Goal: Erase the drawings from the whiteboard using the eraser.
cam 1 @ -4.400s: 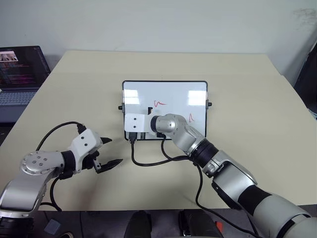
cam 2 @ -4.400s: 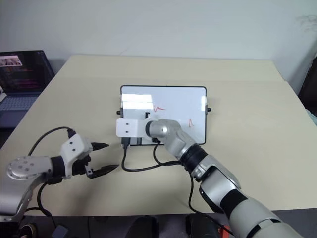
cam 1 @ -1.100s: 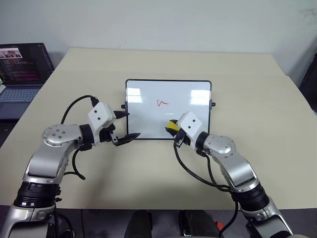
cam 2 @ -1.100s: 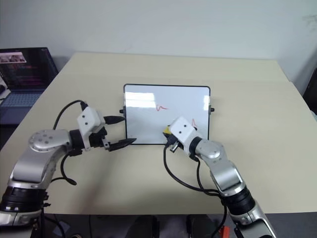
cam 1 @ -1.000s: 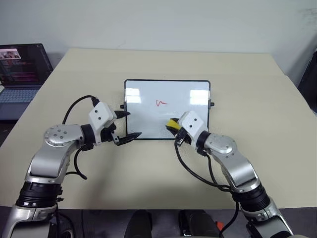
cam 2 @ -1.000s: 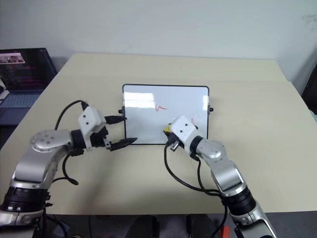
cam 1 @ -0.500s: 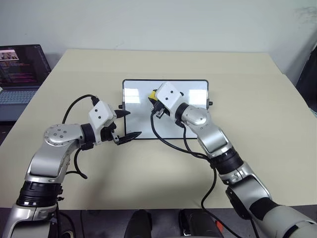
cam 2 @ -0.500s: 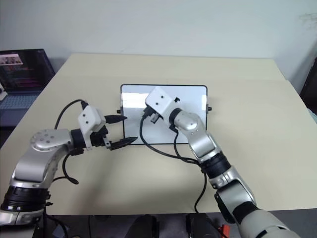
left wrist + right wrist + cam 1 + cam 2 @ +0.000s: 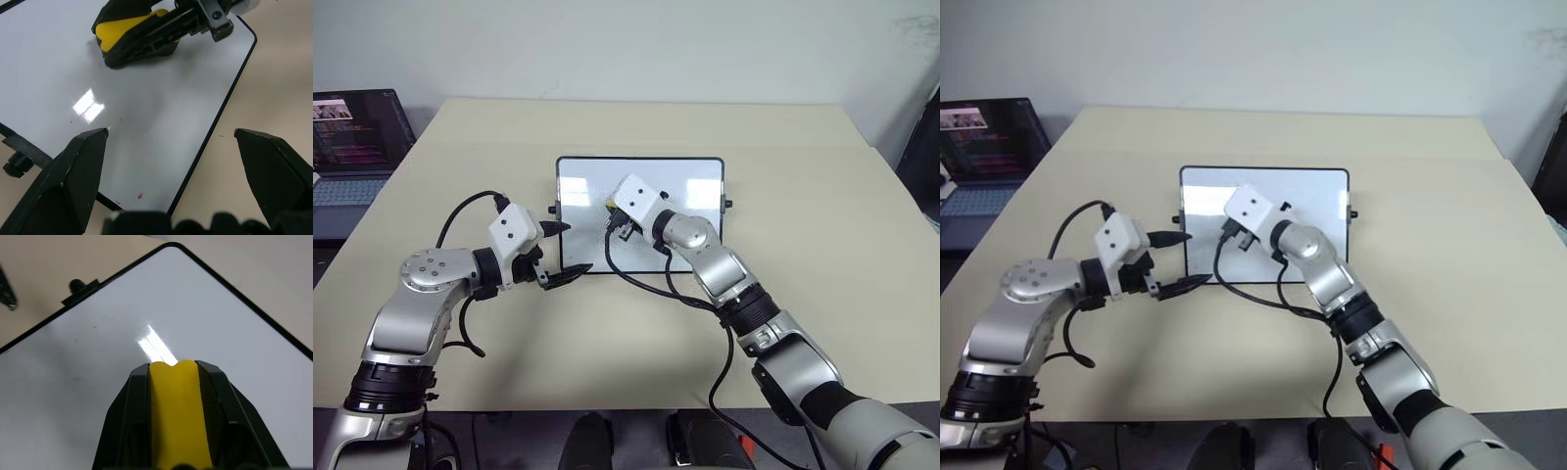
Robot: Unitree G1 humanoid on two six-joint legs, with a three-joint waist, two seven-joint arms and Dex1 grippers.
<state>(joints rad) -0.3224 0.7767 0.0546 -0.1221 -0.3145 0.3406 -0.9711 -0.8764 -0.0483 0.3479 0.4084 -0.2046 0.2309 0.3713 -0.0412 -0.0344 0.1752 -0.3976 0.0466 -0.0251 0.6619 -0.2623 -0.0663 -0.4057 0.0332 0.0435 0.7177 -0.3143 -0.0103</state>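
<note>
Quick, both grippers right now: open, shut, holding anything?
Left gripper: open, holding nothing, at the near left corner of the whiteboard.
Right gripper: shut on the eraser, over the board.

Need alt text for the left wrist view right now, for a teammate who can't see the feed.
The right gripper, shut on the yellow and black eraser, presses it on the glossy whiteboard. The left gripper hangs open over the board's black-framed edge, above the tan table. Tiny red specks sit near that edge.

Yellow eraser (image 9: 178, 411) in the black right claw (image 9: 178, 382) over the glossy white, black-framed whiteboard (image 9: 690, 181).
</note>
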